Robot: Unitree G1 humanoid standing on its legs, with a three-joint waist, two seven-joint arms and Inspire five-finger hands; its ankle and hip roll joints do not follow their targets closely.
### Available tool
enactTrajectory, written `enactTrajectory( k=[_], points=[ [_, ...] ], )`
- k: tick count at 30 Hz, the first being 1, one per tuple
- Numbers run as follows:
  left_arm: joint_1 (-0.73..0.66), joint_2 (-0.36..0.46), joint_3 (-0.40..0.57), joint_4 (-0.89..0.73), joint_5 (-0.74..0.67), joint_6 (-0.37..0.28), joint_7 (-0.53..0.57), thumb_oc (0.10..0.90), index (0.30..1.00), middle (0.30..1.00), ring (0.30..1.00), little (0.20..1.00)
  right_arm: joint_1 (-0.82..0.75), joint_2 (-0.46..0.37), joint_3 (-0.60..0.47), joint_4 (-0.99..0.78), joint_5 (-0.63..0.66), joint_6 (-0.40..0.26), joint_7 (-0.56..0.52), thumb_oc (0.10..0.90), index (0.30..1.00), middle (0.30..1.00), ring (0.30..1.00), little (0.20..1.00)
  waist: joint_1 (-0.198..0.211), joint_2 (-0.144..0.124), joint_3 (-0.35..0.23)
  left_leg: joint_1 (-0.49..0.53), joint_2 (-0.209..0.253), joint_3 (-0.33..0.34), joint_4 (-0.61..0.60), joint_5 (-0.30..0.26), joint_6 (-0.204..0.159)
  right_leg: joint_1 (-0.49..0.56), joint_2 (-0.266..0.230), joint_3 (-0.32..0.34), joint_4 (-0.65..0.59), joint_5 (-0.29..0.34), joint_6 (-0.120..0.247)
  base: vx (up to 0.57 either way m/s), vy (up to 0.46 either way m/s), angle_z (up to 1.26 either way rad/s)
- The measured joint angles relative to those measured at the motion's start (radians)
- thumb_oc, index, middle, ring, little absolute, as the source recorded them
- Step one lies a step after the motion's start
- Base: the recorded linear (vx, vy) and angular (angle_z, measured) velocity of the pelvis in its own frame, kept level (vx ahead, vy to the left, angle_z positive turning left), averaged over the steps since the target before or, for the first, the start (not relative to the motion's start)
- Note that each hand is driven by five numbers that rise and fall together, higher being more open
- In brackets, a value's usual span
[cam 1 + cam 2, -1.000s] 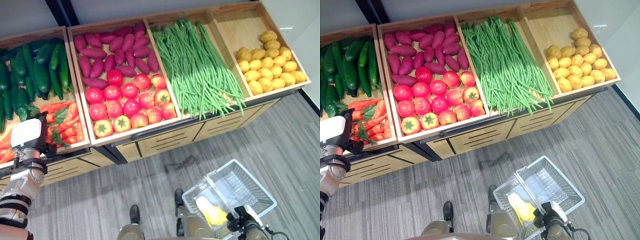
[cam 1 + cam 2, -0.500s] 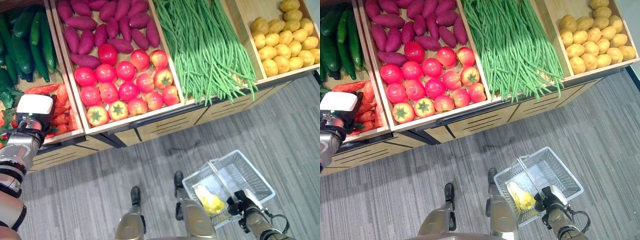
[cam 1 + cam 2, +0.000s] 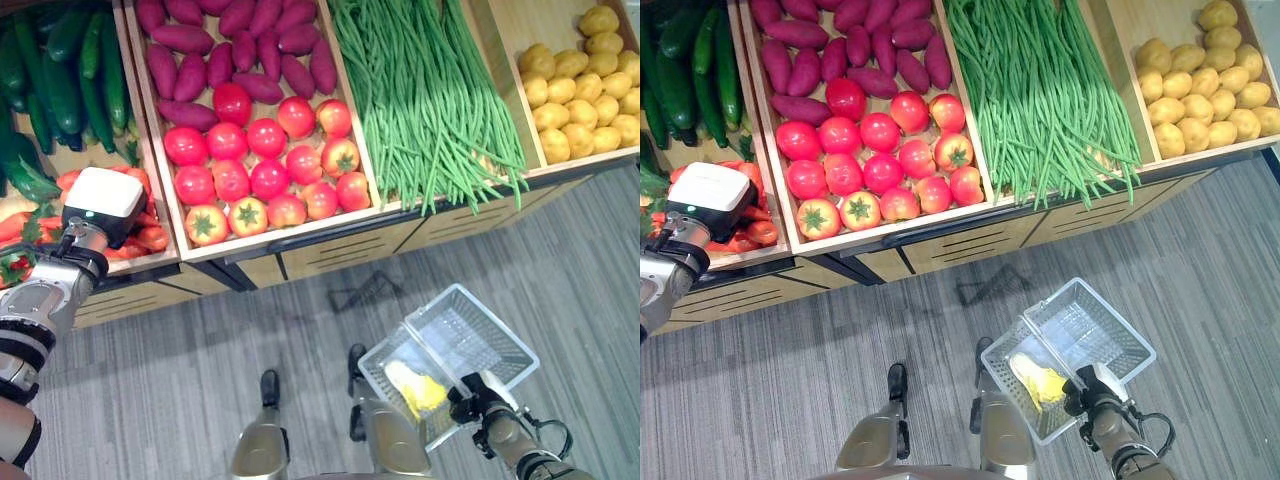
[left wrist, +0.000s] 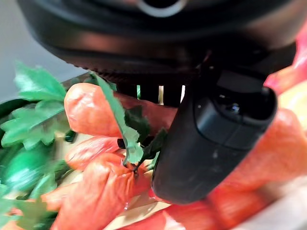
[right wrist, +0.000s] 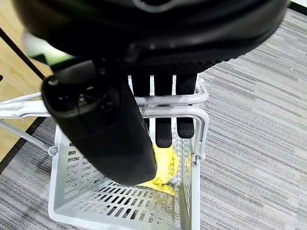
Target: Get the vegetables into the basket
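L hand (image 4: 211,129) down in the carrot (image 4: 103,191) compartment at the near-L end of the wooden display stand (image 3: 330,240); wrist view shows thumb pressed against orange carrots w/ green leafy tops, fingers run down among them, tips hidden, so can't tell if anything is gripped. In head views a white-topped wrist block sits over the hand, covering most of it, w/ carrots (image 3: 150,235) showing around its edges. R hand (image 5: 163,110) low at lower R, fingers curled round the handle bar (image 5: 170,112) of the white wire basket (image 3: 500,345), basket hanging tilted above the grey floor (image 3: 200,370). Inside the basket: one yellow item (image 3: 1038,382) lying at the bottom near the hand's end, kind not clear; rest of basket bare mesh. Stand contents, L to R: cucumbers (image 3: 60,70) behind the carrots in the L bin; next bin purple sweet potatoes (image 3: 240,50) at the back, red tomatoes (image 3: 265,170) in front; then a heap of long green beans (image 3: 430,100), ends hanging slightly over the front edge; far R bin yellow potatoes (image 3: 580,110) piled toward its R side, bare wood on the L part. Basket well apart from the stand, out in front of the beans/potato end.
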State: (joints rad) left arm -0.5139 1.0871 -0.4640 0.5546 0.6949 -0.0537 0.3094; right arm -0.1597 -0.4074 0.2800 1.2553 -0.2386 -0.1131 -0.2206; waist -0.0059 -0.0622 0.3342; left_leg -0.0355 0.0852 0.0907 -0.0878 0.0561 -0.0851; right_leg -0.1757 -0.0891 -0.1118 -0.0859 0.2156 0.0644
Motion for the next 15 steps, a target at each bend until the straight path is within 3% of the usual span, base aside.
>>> enactTrajectory(
  k=[1,3,5,9,11,12,15],
  points=[
    [0.093,-0.015,0.09,-0.088,-0.041,-0.024,0.006,0.4,0.3,0.3,0.3,0.3,0.004,0.007,-0.004,0.001,-0.001,0.004,0.001,0.4,0.3,0.3,0.3,0.3,0.007,-0.001,-0.001,0.023,-0.001,-0.003,0.0,-0.001,0.0,0.024,-0.002,-0.002,0.0,-0.004,0.002,0.03,0.022,0.06],
    [0.125,-0.017,0.107,-0.111,-0.068,-0.053,0.017,0.4,0.3,0.3,0.3,0.3,0.013,0.022,-0.006,0.009,-0.002,0.008,0.001,0.4,0.3,0.3,0.3,0.3,0.019,-0.007,-0.013,0.04,-0.001,-0.005,0.0,-0.002,0.001,0.041,-0.002,-0.001,0.0,-0.009,0.003,0.04,0.016,0.05],
    [0.164,-0.034,0.125,-0.112,-0.091,-0.06,0.028,0.4,0.3,0.3,0.3,0.3,0.031,0.041,-0.007,0.013,-0.004,0.013,0.002,0.4,0.3,0.3,0.3,0.3,0.017,-0.015,-0.063,0.04,-0.001,-0.006,0.0,-0.002,0.001,0.042,-0.002,0.0,0.0,-0.01,0.005,0.04,0.01,0.01],
    [0.238,-0.182,0.268,-0.122,-0.212,-0.074,0.08,0.4,0.3,0.3,0.3,0.3,0.089,0.076,-0.019,0.012,-0.008,0.012,0.002,0.4,0.3,0.3,0.3,0.3,0.012,-0.031,-0.133,0.056,-0.002,0.001,0.0,-0.004,0.003,0.054,-0.002,0.006,0.0,-0.011,0.005,0.04,0.003,-0.04],
    [0.247,-0.21,0.302,-0.133,-0.237,-0.073,0.086,0.4,0.3,0.3,0.3,0.3,0.098,0.087,-0.022,0.012,-0.01,0.013,0.001,0.4,0.3,0.3,0.3,0.3,0.007,-0.04,-0.142,0.058,-0.002,0.003,0.0,-0.004,0.003,0.054,-0.001,0.007,0.0,-0.012,0.005,0.04,-0.006,-0.04],
    [0.28,-0.286,0.392,-0.182,-0.29,-0.069,0.096,0.4,0.3,0.3,0.3,0.3,0.104,0.094,-0.04,0.014,-0.01,0.013,0.001,0.4,0.3,0.3,0.3,0.3,0.004,-0.043,-0.146,0.062,-0.004,0.007,0.0,-0.004,0.004,0.056,-0.003,0.012,0.0,-0.011,0.005,0.02,-0.007,-0.09],
    [0.292,-0.347,0.426,-0.261,-0.395,-0.07,0.153,0.4,0.3,0.3,0.3,0.3,0.121,0.098,-0.04,0.013,-0.01,0.016,0.0,0.4,0.3,0.3,0.3,0.3,-0.008,-0.046,-0.153,0.064,-0.004,0.009,0.0,-0.004,0.004,0.055,-0.002,0.019,-0.001,-0.014,0.011,0.03,-0.004,-0.06]
  ],
)
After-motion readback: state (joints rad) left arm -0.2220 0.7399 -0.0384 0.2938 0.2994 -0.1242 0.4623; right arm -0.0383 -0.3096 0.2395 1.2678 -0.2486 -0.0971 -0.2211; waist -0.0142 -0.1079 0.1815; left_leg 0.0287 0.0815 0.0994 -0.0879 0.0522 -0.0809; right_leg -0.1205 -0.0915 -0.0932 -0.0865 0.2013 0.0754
